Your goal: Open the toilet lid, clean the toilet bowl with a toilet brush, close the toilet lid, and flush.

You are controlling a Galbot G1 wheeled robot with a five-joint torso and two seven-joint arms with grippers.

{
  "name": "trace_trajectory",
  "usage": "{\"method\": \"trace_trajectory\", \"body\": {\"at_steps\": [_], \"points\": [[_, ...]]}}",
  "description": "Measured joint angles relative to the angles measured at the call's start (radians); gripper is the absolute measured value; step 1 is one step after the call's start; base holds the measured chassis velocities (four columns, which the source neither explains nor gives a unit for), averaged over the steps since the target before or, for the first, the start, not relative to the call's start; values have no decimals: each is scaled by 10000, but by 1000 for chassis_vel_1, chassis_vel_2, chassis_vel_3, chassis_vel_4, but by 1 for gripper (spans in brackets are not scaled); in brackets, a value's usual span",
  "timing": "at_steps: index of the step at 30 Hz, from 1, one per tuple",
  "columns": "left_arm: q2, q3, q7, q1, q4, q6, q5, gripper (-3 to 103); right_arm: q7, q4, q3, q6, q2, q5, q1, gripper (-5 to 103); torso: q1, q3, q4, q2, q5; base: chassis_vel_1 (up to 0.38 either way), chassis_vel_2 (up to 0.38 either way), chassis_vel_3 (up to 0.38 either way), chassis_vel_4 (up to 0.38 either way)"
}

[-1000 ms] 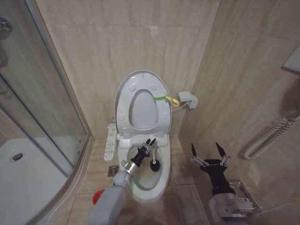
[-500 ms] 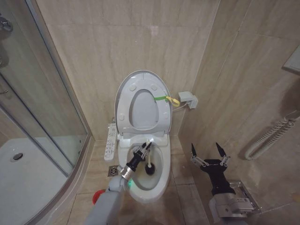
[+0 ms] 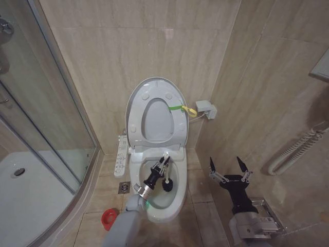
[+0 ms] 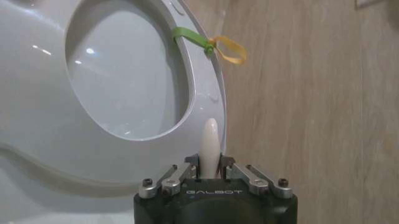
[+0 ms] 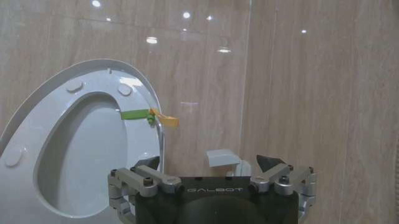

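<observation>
Toilet lid (image 3: 134, 105) raised; toilet bowl (image 3: 176, 195) open above.

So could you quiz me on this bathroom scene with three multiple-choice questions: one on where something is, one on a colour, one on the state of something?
1. Where is the dark head of the toilet brush?
A. inside the toilet bowl
B. in the red cup holder on the floor
C. against the shower glass

2. What colour is the loop tied at the edge of the toilet lid?
A. blue
B. yellow-green
C. black

3. How is the right gripper?
A. shut on the brush
B. pressing the lid
C. open and holding nothing

Answers:
1 A: the left gripper is shut on the white handle, with the bristle head down in the bowl.
2 B: a green band with a yellow loop shows against the raised lid.
3 C: its fingers stand spread apart beside the toilet, touching nothing.
</observation>
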Motion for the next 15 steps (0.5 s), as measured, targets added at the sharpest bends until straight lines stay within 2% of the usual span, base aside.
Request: {"method": "trace_trajectory", "body": {"at_steps": [2,5,6,7,10,13,15], "points": [[22,157,-18,130,-288,263,-488,21,0,0,0,0,0,0,0,100,0,-1,-1,1,0,0,0,0,0],[65,158,-33,176,-322,320,-541,21,0,0,0,0,0,0,0,100,-1,0,0,1,0,0,0,0,0],[72,44,-13,144,-184,202,-181,21,0,0,0,0,0,0,0,100,-1,-1,-2,1,-1,0,0,0,0],[72,44,-13,144,-184,202,-181,21,0,0,0,0,0,0,0,100,-1,-1,-2,1,-1,0,0,0,0],[117,-354,81,18,319,-401,1087,21,0,1,0,0,0,0,0,100,0,0,-1,0,-2,0,0,0,0],[123,-496,116,-44,444,-624,1497,21,0,0,0,0,0,0,0,100,0,0,-1,0,-2,0,0,0,0],[141,-476,153,-64,454,-674,1411,21,0,0,0,0,0,0,0,100,0,0,-4,0,-2,0,0,0,0]]}}
